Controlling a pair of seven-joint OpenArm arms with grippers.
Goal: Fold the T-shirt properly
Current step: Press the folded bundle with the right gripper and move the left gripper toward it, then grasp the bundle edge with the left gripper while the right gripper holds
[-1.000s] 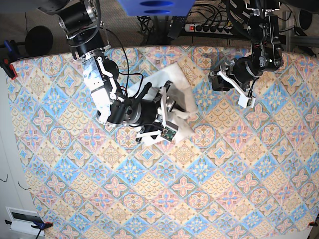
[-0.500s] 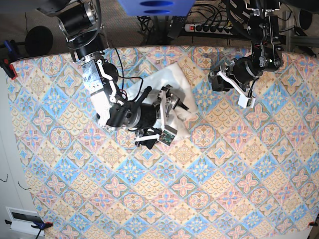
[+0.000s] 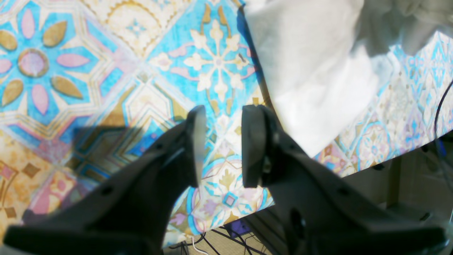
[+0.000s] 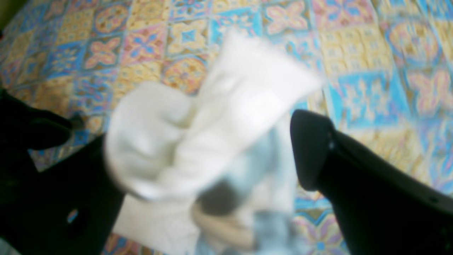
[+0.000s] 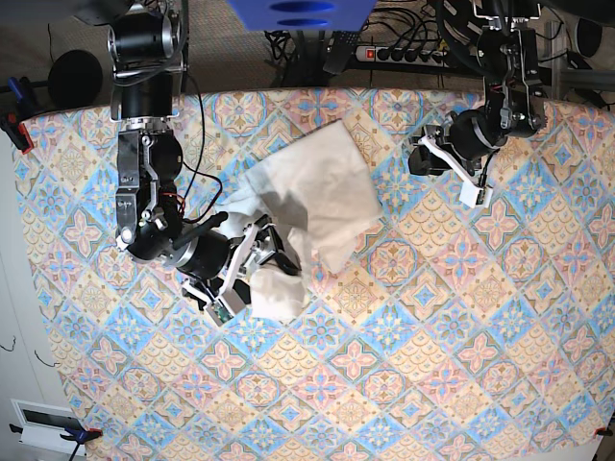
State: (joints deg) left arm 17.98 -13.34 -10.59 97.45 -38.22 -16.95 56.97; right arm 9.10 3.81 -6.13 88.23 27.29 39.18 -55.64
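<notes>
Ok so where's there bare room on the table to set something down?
Bare cloth lies along the near edge of the table and its near right corner, below the left gripper. It is crowded upper left of centre, where the T-shirt and right gripper sit.

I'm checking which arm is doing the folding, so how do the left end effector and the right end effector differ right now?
The right end effector has its jaws spread wide around a bunched part of the T-shirt; the left end effector has a narrower gap with nothing in it. The right sits over the shirt, the left beside it over the bare patterned tablecloth. Both have dark fingers.
</notes>
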